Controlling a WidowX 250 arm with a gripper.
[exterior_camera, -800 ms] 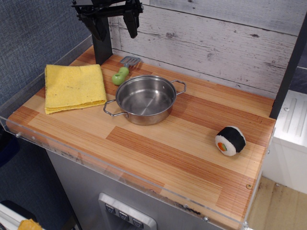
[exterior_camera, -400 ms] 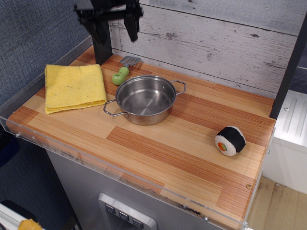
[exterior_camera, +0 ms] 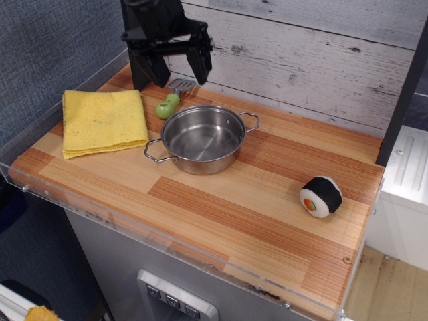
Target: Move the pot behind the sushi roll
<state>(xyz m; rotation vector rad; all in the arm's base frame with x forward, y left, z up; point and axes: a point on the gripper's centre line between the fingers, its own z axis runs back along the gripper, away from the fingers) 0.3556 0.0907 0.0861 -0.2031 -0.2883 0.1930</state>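
Observation:
The shiny steel pot [exterior_camera: 203,139] with two wire loop handles stands left of the middle of the wooden counter [exterior_camera: 241,200]. The sushi roll [exterior_camera: 320,196], black band with white sides and an orange-green centre, lies near the right edge, well apart from the pot. My black gripper [exterior_camera: 179,70] hangs open and empty above the counter's back left, behind and above the pot. Its two fingers [exterior_camera: 200,65] point down.
A folded yellow cloth [exterior_camera: 103,122] lies at the left. A green-handled spatula [exterior_camera: 171,99] lies just behind the pot, under the gripper. A white plank wall [exterior_camera: 301,53] stands behind. A clear rim runs along the front edge.
The gripper has come down and to the right, closer to the pot. The pot, sushi roll, cloth and spatula have not moved.

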